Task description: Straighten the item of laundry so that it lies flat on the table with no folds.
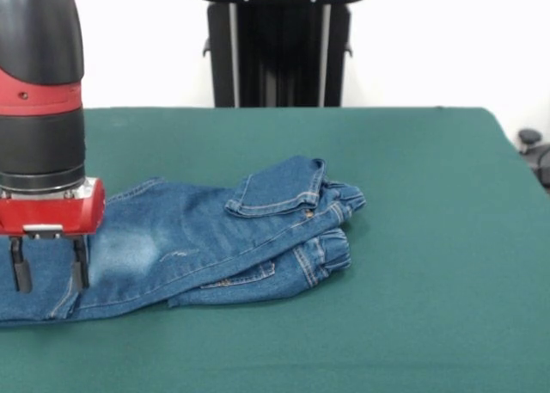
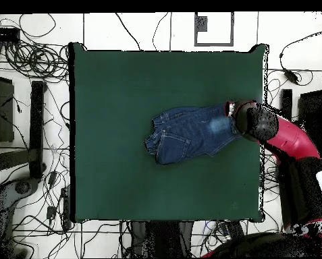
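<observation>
A pair of small blue denim jeans (image 1: 215, 238) lies bunched on the green table (image 1: 430, 195), its waist end doubled over itself and a pocket panel folded back on top, while the legs run out toward the table's edge. The robot arm (image 2: 285, 138) reaches in over that edge and stands near-vertical above the leg end, its red wrist block low over the cloth. The tool (image 1: 49, 277) hangs with its two dark fingers (image 1: 80, 268) parted and pointing straight down, their tips at or just above the denim near the hem; nothing appears to be gripped between them. The fabric looks soft and limp but fairly thick, likely to drag across the felt rather than slide, and to hold its creases until pulled. A pinch on a hem or the folded waistband edge seems the surest hold, since the seams there give the fingers a thicker ridge to catch.
</observation>
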`<move>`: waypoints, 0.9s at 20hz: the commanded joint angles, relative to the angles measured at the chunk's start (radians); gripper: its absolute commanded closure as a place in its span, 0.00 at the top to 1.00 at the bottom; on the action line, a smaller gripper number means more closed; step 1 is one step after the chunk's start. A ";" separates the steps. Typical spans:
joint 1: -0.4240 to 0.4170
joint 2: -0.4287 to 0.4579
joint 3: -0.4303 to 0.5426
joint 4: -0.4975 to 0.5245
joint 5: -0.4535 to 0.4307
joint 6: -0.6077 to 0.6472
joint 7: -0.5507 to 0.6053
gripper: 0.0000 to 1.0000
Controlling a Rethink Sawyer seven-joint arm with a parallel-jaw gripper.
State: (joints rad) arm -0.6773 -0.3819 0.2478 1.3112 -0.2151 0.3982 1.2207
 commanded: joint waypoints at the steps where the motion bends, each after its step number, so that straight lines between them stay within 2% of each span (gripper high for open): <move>1: 0.027 0.082 0.102 0.016 -0.049 0.055 -0.023 1.00; 9: 0.044 0.079 0.091 0.016 -0.047 0.046 -0.001 1.00; 18: 0.026 0.101 0.103 0.021 -0.056 0.012 -0.008 1.00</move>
State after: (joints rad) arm -0.6727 -0.3686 0.2488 1.3076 -0.2151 0.3982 1.2207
